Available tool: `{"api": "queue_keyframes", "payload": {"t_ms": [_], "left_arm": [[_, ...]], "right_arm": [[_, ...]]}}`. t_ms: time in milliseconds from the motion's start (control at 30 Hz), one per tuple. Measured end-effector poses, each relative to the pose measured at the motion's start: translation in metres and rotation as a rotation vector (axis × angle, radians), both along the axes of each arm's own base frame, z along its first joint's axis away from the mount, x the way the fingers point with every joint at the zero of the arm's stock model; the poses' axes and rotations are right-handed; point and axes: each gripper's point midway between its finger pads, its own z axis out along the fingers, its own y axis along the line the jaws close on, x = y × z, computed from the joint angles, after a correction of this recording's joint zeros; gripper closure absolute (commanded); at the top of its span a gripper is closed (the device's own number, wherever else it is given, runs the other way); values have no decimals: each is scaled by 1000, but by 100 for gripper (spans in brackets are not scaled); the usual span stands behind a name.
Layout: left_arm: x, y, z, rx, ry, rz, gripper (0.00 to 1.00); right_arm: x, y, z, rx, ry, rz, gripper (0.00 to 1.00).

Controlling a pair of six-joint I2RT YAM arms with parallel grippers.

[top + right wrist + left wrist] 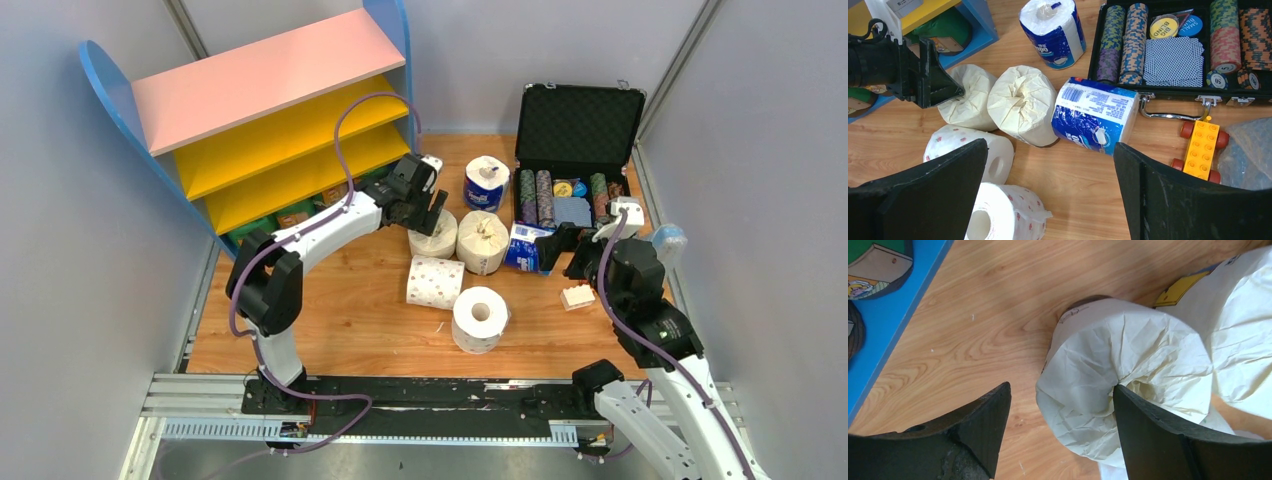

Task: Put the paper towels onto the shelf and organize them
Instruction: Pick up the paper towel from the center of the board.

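Nearest me in the overhead view, a bare white roll [479, 318] stands low in the centre of the table [350, 320], with a dotted roll [435, 281] lying just above it. My right gripper [1050, 190] hangs wide open over the right-hand side, holding nothing; through its wrist view a blue-printed roll [1095, 121] lies on its side mid-frame, in front of the black case [1173, 45].

Further up, my left gripper [1060, 412] is also spread open, low over the left cream-wrapped roll [1118, 385]. One finger [1148, 435] sits on the roll's crumpled top near the tucked core; the other hangs over bare wood. The second cream roll [482, 241] is touching it on the right.

I judge the pick is squared up: one finger goes in at the core and the other outside, to pinch the roll's side, and I'd close gently because the wrap looks soft.

The shelf [270, 85] fills the upper left, with green and brown packets already on its bottom tier.
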Motion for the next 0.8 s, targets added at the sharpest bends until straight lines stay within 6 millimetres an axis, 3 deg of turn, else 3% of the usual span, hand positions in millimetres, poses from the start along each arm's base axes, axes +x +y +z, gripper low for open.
{"api": "queue_keyframes", "payload": {"t_ms": [300,533,667,800], "left_arm": [[2,0,-20,58,46,-12,36],[1,1,-22,41,55,44,66],[-8,18,-18,50,49,123,73],[-21,41,3,72,16,188,75]], "right_arm": [[2,-2,-7,-12,18,-12,0],[-7,-9,-5,-3,-20,-32,0],[-10,-11,0,6,-45,-38,0],[-9,-11,-1,2,-38,-39,0]]}}
